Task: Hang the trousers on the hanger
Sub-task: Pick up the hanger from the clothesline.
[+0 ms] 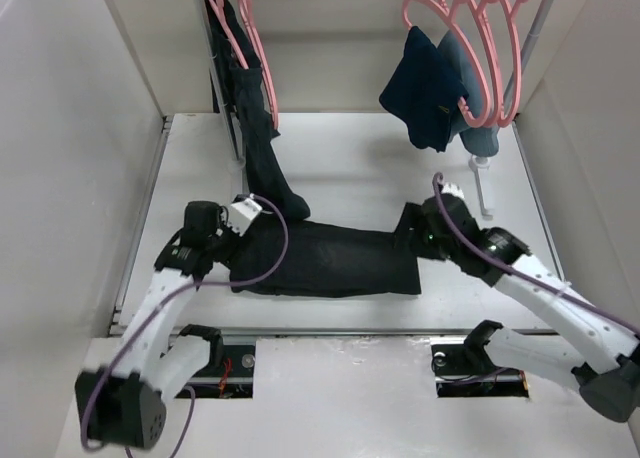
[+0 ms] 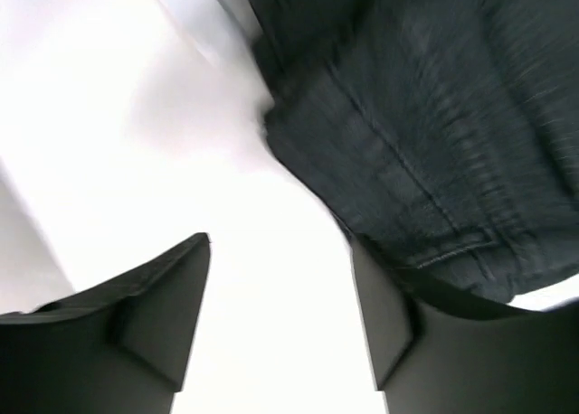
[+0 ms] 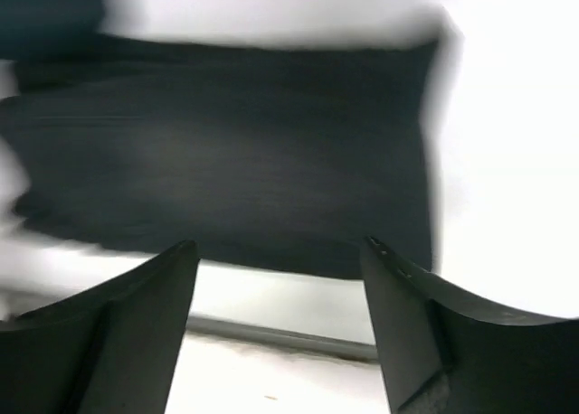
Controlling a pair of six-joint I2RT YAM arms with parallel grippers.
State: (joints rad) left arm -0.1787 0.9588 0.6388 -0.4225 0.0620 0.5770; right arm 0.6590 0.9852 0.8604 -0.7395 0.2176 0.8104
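Note:
The black trousers (image 1: 330,258) lie flat across the middle of the table. My left gripper (image 1: 243,240) is open above their left end. In the left wrist view the trousers (image 2: 434,116) fill the upper right, and their hem shows behind the right finger (image 2: 384,315) of the gripper (image 2: 280,251); nothing is between the fingers. My right gripper (image 1: 408,228) is open above the trousers' right end. In the right wrist view the gripper (image 3: 280,251) is moving well above the fabric (image 3: 235,152). Several pink hangers (image 1: 485,38) hang at the back right.
A dark navy garment (image 1: 425,88) hangs from one right-hand hanger. Another black garment (image 1: 255,128) hangs from pink hangers (image 1: 252,38) at the back left, its lower end reaching the table beside the trousers. White rack posts (image 1: 483,183) stand at the back. White walls enclose the table.

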